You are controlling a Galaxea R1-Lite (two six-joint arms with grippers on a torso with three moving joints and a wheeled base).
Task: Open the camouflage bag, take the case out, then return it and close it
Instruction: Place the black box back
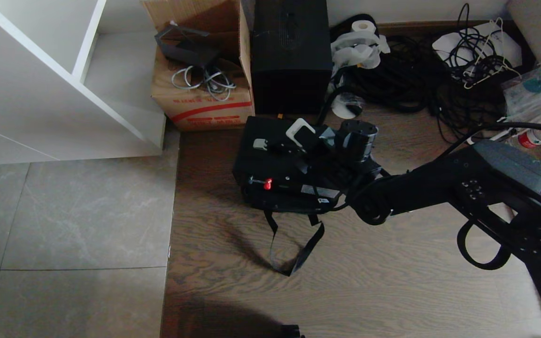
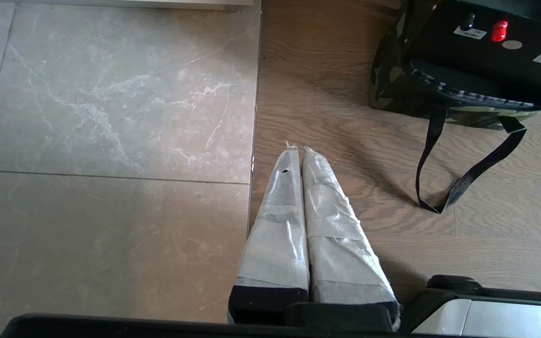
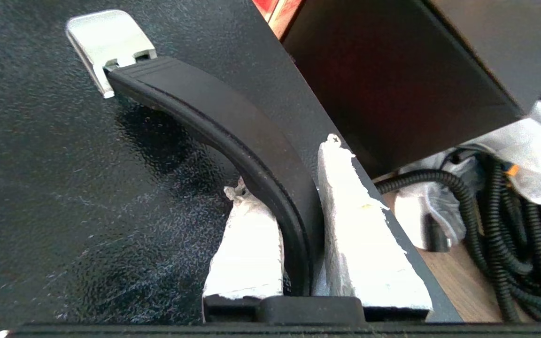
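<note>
A: Start at the right gripper. What are the jaws doing?

B: They're clenched on the case's black carry handle, one taped finger on each side of the strap. The handle arches up off the case's pebbled black top to a silver bracket.

A: And the case itself?

B: In the head view the case sits at the picture's centre, standing inside the camouflage bag, which is open on the wooden floor. The bag's black strap handles trail toward six o'clock. The red tab shows on the case's near edge.

A: So which step is this?

B: I'd judge the bag is already open and the case is gripped by its handle, either about to be lifted clear or just being set back; the pictures don't settle which. A lift would call for a straight pull upward so the fabric rim doesn't catch.

A: The other arm?

B: The left gripper hangs parked over the seam between tile and wood, fingers pressed together, holding nothing.

A: Any writing?

B: White labels on the case, print too small to read. The cardboard box at eleven o'clock has red lettering, also unreadable. Beside it, at twelve, stands a taller black box.
</note>
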